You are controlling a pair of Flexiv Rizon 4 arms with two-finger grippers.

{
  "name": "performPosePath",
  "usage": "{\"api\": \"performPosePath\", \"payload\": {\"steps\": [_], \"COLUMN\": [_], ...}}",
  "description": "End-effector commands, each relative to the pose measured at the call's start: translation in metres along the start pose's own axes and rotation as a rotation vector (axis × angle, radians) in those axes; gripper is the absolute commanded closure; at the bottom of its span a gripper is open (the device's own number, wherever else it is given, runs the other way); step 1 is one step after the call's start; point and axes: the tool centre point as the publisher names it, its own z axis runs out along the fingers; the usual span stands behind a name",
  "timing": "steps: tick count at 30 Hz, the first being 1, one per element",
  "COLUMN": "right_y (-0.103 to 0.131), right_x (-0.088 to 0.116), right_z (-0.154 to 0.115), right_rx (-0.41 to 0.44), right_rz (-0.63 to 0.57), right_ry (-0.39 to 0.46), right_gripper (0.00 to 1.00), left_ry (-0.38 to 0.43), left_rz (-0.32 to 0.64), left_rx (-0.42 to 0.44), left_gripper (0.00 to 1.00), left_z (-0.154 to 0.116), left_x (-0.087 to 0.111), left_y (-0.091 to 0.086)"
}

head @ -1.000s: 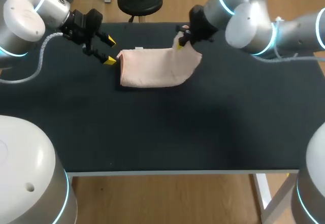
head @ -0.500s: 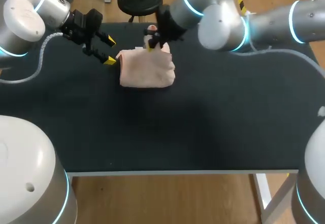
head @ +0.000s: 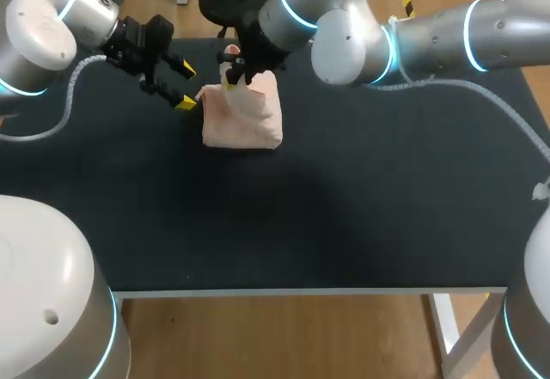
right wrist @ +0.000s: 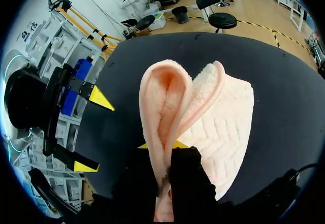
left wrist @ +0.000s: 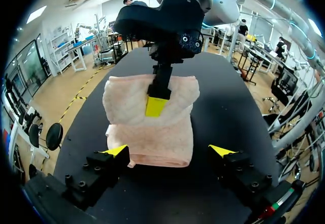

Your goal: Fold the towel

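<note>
Pink towel [head: 245, 121] is nearly doubled: our right gripper [head: 230, 81], pinching its edge, has swept it leftward. Our left gripper [head: 186, 87] hangs open alongside.

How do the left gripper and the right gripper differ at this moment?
The left gripper is open and empty; the right gripper is shut on the towel. The left gripper stands at the towel's edge; the right gripper is over it, holding a fold raised. Both have yellow tips.
</note>
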Motion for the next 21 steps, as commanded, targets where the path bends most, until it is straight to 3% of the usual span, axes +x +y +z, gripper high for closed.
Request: {"api": "performPosePath", "payload": {"steps": [1, 2, 3, 8, 16, 21], "right_y": [0.002, 0.002, 0.002, 0.005, 0.018, 0.027], "right_x": [0.005, 0.006, 0.008, 0.018, 0.027, 0.018], "right_z": [0.009, 0.009, 0.009, 0.000, -0.034, -0.050], "right_rx": [0.004, 0.003, 0.000, -0.055, -0.155, -0.207], "right_rz": [-0.008, -0.016, -0.017, -0.032, -0.039, -0.042], "right_ry": [0.001, 0.009, 0.011, 0.078, 0.107, 0.085], "right_gripper": [1.00, 0.67, 0.00, 0.00, 0.00, 0.00], "left_ry": [-0.002, -0.002, -0.002, -0.002, -0.002, -0.002], "left_rz": [0.001, 0.001, 0.001, 0.001, 0.001, 0.001], "left_rx": [0.002, 0.002, 0.002, 0.002, 0.002, 0.002], "left_gripper": [0.00, 0.00, 0.00, 0.00, 0.00, 0.00], "left_z": [0.000, 0.000, 0.000, 0.000, 0.000, 0.000], "left_x": [0.001, 0.001, 0.001, 0.001, 0.001, 0.001], "left_y": [0.001, 0.001, 0.001, 0.001, 0.001, 0.001]}}
